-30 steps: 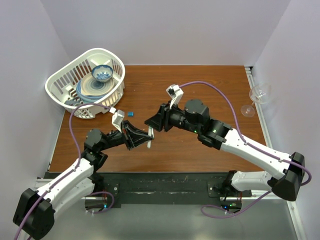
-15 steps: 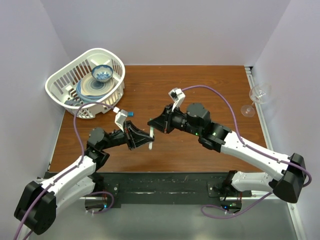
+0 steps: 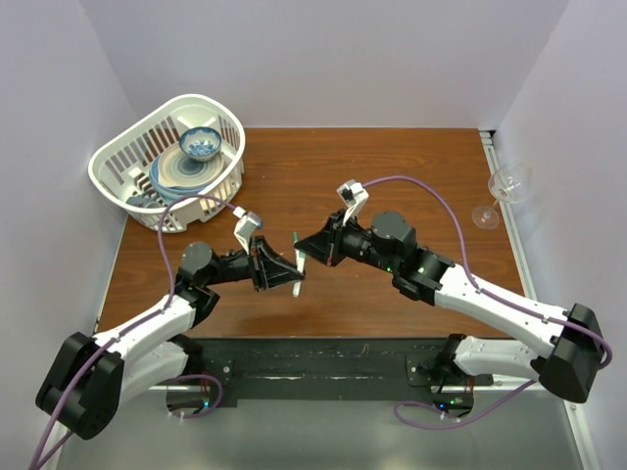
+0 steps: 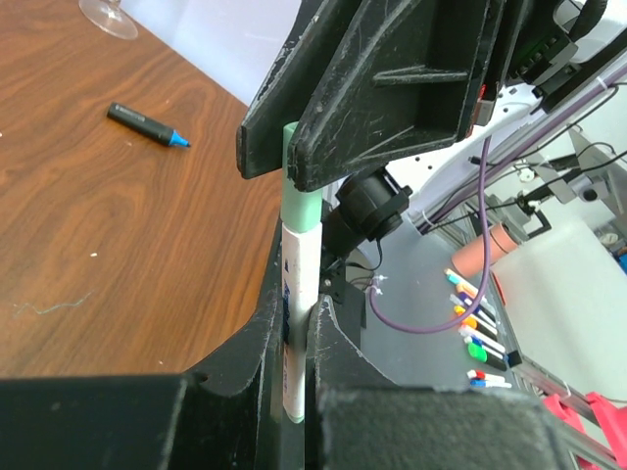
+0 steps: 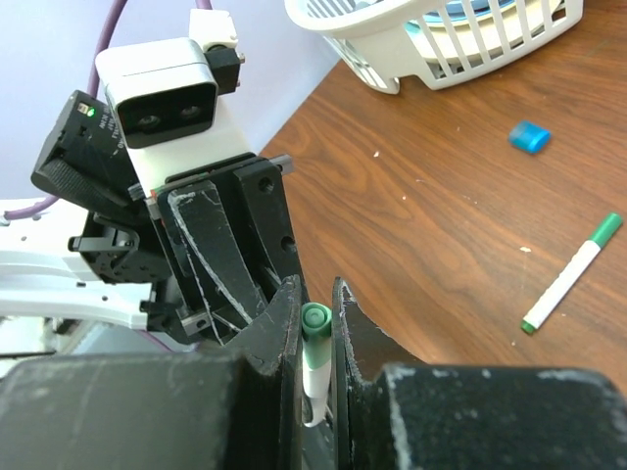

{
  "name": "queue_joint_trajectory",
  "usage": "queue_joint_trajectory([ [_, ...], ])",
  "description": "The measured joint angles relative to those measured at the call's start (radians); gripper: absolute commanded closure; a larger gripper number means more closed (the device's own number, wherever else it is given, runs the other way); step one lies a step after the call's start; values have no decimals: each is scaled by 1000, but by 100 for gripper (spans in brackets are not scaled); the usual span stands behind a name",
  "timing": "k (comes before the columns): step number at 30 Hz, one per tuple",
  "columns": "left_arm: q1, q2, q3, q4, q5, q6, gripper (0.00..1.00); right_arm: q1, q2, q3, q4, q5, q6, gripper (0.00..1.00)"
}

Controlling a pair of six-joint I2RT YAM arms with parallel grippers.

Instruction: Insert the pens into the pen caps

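Wooden table [image 5: 441, 196]; right-wrist view: blue cap [image 5: 530, 137], loose pen [image 5: 570, 274]; left-wrist: black pen [image 4: 147, 124]

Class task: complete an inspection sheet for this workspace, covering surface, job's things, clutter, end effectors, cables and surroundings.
Surface: wooden table, few pale specks.
Job's things: white pen, green cap on its tip; spare pen, blue cap, black marker lying loose.
Clutter: basket of dishes; wine glass at right edge.
End effectors: left end effector shut on white pen; right end effector shut on green cap.
Cables: purple cable arching above table.
Surroundings: pale walls.
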Motion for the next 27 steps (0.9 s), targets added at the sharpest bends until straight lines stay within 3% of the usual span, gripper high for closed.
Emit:
queue_joint_trajectory([
  [5,5,23,13,-42,24,45,100,-2,2,-48,60,1,53,100],
  [17,13,87,18,-30,77,72,100,-1,3,-47,-3,8,61,100],
  [27,47,159,27,-79,113,80,100,42,80,-33,-27,134,106,100],
])
